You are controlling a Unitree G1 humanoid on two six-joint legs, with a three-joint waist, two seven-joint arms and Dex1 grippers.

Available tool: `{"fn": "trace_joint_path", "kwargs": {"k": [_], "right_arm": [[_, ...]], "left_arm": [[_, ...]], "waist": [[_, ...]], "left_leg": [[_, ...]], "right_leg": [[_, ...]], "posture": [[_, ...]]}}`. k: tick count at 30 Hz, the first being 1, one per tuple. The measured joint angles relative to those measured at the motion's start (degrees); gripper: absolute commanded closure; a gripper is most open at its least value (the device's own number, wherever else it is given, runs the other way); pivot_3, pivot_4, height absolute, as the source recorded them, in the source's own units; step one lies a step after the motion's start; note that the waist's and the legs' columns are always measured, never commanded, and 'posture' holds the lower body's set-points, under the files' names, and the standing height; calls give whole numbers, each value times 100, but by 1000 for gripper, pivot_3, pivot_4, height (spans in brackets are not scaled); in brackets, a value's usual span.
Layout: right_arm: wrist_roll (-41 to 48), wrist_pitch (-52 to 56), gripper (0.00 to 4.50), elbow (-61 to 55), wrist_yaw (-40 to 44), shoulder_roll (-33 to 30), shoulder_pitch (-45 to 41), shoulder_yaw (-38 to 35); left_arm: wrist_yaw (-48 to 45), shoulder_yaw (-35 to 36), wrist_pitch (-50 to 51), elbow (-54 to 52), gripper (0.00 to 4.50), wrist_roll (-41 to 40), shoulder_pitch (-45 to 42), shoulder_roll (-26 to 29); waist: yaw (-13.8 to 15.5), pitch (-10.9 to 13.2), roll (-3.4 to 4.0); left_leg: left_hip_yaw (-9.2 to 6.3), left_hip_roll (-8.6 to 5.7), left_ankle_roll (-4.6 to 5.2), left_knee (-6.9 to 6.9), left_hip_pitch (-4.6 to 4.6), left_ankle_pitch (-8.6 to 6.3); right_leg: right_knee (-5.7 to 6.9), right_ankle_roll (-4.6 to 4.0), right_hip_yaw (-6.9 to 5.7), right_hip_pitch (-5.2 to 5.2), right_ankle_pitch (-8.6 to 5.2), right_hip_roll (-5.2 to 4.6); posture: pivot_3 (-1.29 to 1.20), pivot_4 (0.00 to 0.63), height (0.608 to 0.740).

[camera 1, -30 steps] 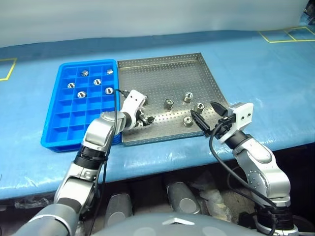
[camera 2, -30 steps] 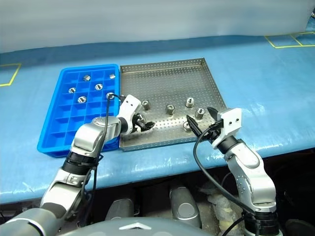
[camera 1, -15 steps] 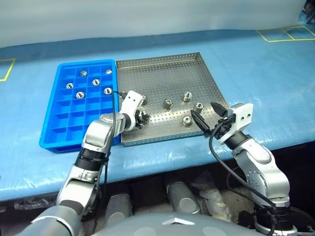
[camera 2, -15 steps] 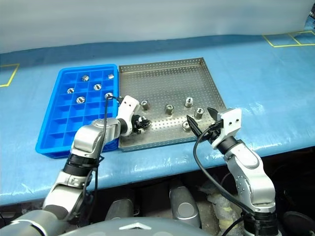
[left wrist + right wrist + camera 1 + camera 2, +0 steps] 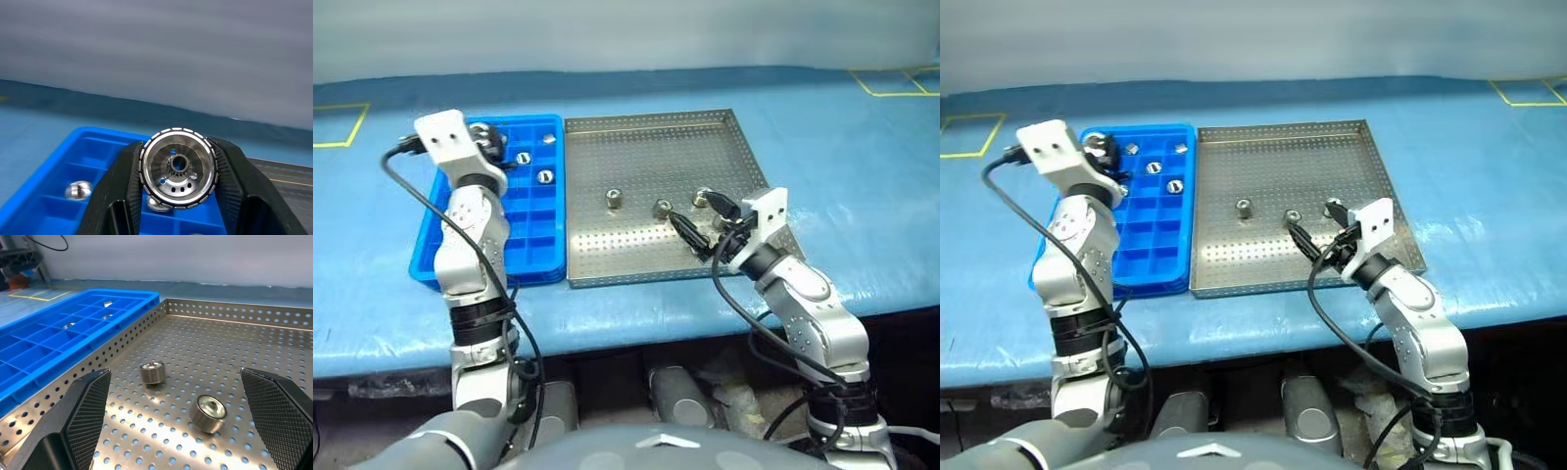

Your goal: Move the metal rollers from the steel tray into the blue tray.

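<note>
Clamped between my left gripper (image 5: 178, 169) jaws, one shiny hollow metal roller (image 5: 178, 167) hangs above the bright blue compartment tray (image 5: 534, 257); released this high, it could bounce out. My right gripper (image 5: 183, 423) gapes over two rollers (image 5: 208, 413) in the perforated steel tray (image 5: 274, 314).

arms: silver-grey metal shells, rounded, with black bands at my joints
wrist blocks: white and boxy, small dark holes on the face
left gripper (image 5: 178, 196): two black fingers, ribbed on their inner faces
right gripper (image 5: 186, 426): black fingers (image 5: 88, 406), pads cross-hatched in a fine diamond pattern
cables: black, looping loose beside each forearm
</note>
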Motion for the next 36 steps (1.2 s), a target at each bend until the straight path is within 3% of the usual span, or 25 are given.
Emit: {"fn": "trace_joint_path", "kwargs": {"k": [4,9,19,30,36], "right_arm": [[-5,1,0,55,-5,10,1,34],[-7,0,0,52,-11,77,45,139],[-8,0,0,-5,-53,94,228,162],[-23,0,0,-130,-137,7,297,106],[-32,0,0,-138,-176,6,296,105]], "left_arm": [[494,375,-340,719,2775,258,39,305],[333,426,-426,1275,2775,169,181,377],[-430,79,-558,1490,2775,-198,214,441],[-3,161,-386,1681,2775,-218,234,440],[103,115,-249,1697,878,-218,242,442]], "waist": [[195,-2,-17],[317,-4,-33],[216,-6,-39],[137,-7,-42],[109,-8,-44]], "left_leg": [[-2,-1,0,0,-14,-1],[-2,-6,0,2,-16,-1],[-1,-1,-1,3,-12,0],[0,0,-1,3,-11,0],[2,1,-1,3,-8,0]], "right_leg": [[-5,1,-4,-9,1,-4],[-6,2,-7,-8,1,-10],[-1,1,-6,-7,1,-5],[0,2,-6,-7,2,-5],[1,2,-5,-7,2,-4]], "posture": [[0,150,740],[-17,150,740],[-47,150,740],[-58,150,740],[-65,150,740]]}}
